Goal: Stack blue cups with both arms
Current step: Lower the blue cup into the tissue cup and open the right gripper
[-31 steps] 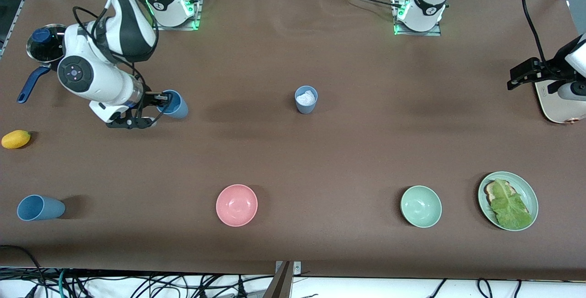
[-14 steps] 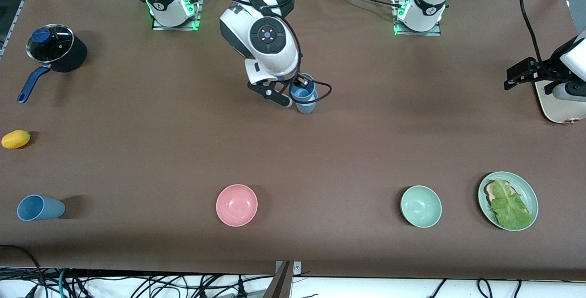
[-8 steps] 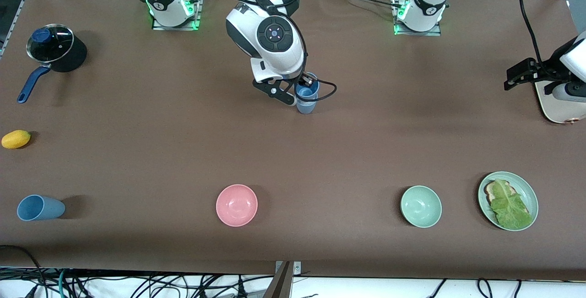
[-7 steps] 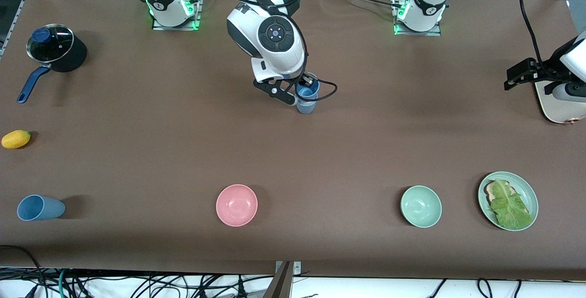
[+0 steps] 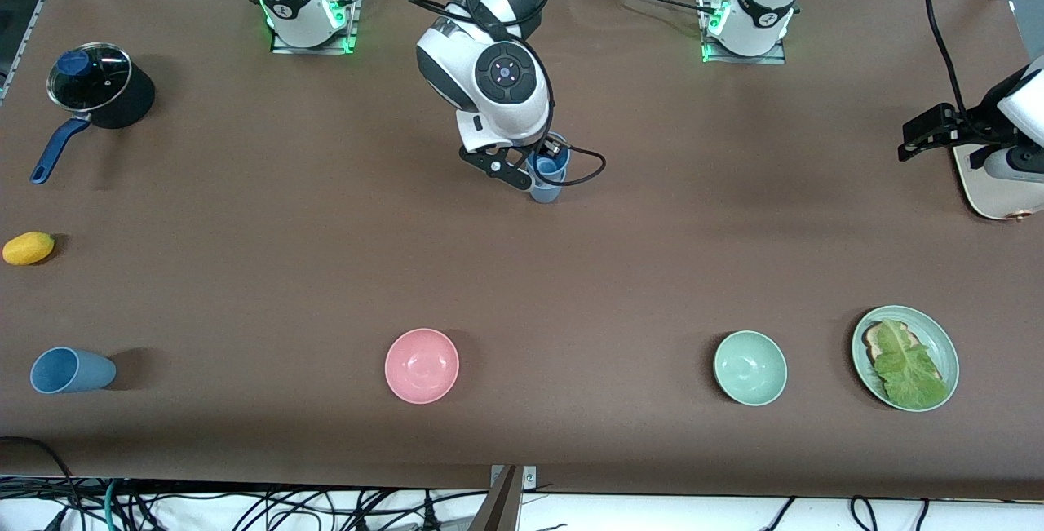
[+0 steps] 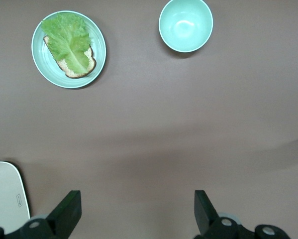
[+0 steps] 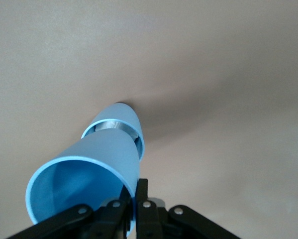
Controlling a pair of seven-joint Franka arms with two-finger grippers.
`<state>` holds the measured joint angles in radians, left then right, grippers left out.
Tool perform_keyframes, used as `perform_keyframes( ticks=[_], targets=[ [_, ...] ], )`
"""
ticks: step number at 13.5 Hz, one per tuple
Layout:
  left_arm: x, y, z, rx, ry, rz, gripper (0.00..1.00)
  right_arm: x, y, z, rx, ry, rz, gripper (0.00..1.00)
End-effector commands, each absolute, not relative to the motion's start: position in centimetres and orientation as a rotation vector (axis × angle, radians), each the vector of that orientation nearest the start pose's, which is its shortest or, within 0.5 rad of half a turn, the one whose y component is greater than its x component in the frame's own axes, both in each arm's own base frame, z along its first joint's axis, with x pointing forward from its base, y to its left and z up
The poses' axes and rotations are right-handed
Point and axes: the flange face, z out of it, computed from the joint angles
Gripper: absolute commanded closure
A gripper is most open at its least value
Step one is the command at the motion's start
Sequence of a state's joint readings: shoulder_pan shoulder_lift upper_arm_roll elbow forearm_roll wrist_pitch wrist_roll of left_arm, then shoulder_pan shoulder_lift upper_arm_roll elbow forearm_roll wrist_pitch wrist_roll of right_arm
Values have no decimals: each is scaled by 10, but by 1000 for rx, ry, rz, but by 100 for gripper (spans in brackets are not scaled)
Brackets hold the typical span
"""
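My right gripper (image 5: 540, 165) is shut on the rim of a blue cup (image 5: 551, 162), held tilted over the middle of the table. That cup's base sits in the mouth of a second, upright blue cup (image 5: 545, 190). In the right wrist view the held cup (image 7: 89, 174) fills the near part, and the lower cup (image 7: 123, 118) shows something white inside. A third blue cup (image 5: 72, 370) lies on its side near the front edge at the right arm's end. My left gripper (image 5: 907, 141) waits open and empty (image 6: 137, 211) at its own end.
A lidded pot (image 5: 98, 86) and a yellow fruit (image 5: 28, 248) sit at the right arm's end. Along the front stand a pink bowl (image 5: 422, 365), a mint bowl (image 5: 749, 368) and a plate (image 5: 940, 332) with bread and lettuce. A white board (image 5: 991, 192) lies under the left arm.
The right gripper has moved far toward the left arm's end with its cup, bringing it to the upright cup. The left arm has not moved.
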<state>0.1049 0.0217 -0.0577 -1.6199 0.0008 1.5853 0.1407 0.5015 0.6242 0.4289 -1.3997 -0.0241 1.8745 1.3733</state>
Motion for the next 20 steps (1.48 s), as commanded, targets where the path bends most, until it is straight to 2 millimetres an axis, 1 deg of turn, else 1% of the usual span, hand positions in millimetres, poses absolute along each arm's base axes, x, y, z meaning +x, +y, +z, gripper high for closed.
perform_keyframes(
  ticks=[1,3,4,5,6,7,9,10,11,13,14,15,16,17,18,20],
  targets=[
    [558,27,592,-3156,176,82,0,465,530,352,-3016,799,345,100],
    [558,27,592,-3156,176,82,0,464,530,350,-3017,800,349,98],
    [559,26,592,-3156,178,82,0,465,530,351,-3016,800,348,86],
    [558,26,592,-3156,178,84,0,465,531,351,-3014,800,349,71],
    [559,27,591,-3156,176,87,0,465,531,352,-3013,803,349,52],
    [559,27,591,-3156,176,87,0,465,531,354,-3006,819,347,43],
    [559,27,591,-3156,176,87,0,467,530,357,-2998,855,347,36],
    [559,26,591,-3156,178,87,0,472,528,365,-2990,854,336,36],
    [560,27,589,-3157,176,91,0,475,524,371,-2992,852,334,31],
    [560,26,588,-3157,178,94,0,494,504,382,-3010,857,343,25],
    [560,26,588,-3157,178,94,0,506,491,388,-3028,806,348,25],
    [560,26,588,-3157,178,94,0,521,473,394,-3034,776,355,22],
    [560,26,588,-3157,178,94,0,535,454,407,-3033,743,345,18],
    [560,26,588,-3157,178,94,0,548,433,416,-3037,725,343,4],
    [560,27,588,-3157,176,94,0,557,413,424,-3054,676,348,1],
    [560,28,588,-3157,174,94,0,566,372,448,-3113,525,381,0]
  ],
)
